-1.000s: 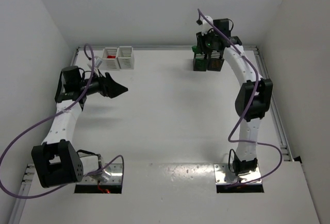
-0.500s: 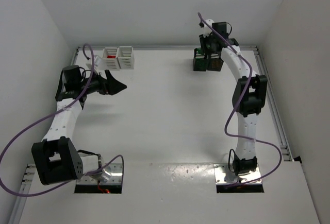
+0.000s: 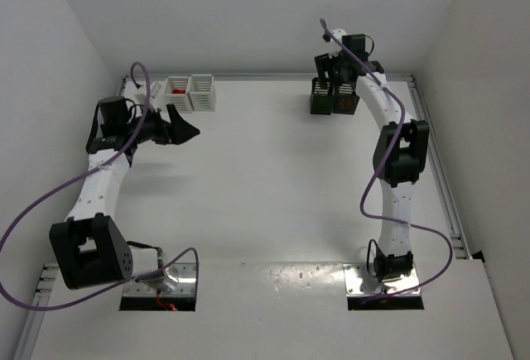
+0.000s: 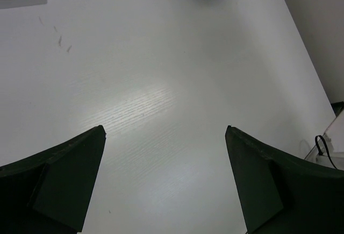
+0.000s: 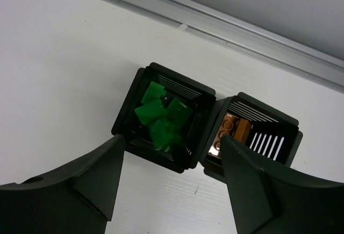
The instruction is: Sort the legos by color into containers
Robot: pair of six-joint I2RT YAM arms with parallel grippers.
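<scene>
- The black pair (image 3: 334, 100) of bins was seen at the far edge of the table (image 3: 273, 194), the two bins touching side by side.
- Within the black pair, the left-hand black bin (image 5: 180, 79) was found to hold a heap of green legos (image 5: 161, 118), and the right-hand black bin (image 5: 269, 114) was seen to hold orange-brown bricks (image 5: 231, 129).
- The right gripper (image 5: 172, 140) was held directly above the black pair. Its fingers were spread wide and nothing was gripped between them.
- The white pair (image 3: 189, 93) of bins was set well to the left of the black pair, along the same far edge.
- A red lego (image 3: 179, 92) was seen in the white bin farther from the black pair. What lay in the other white bin could not be made out.
- The left gripper (image 4: 165, 129) was held well apart from the black pair, to their left and a little nearer the arm bases. Its fingers were parted wide, with only bare table seen between them and nothing held.
</scene>
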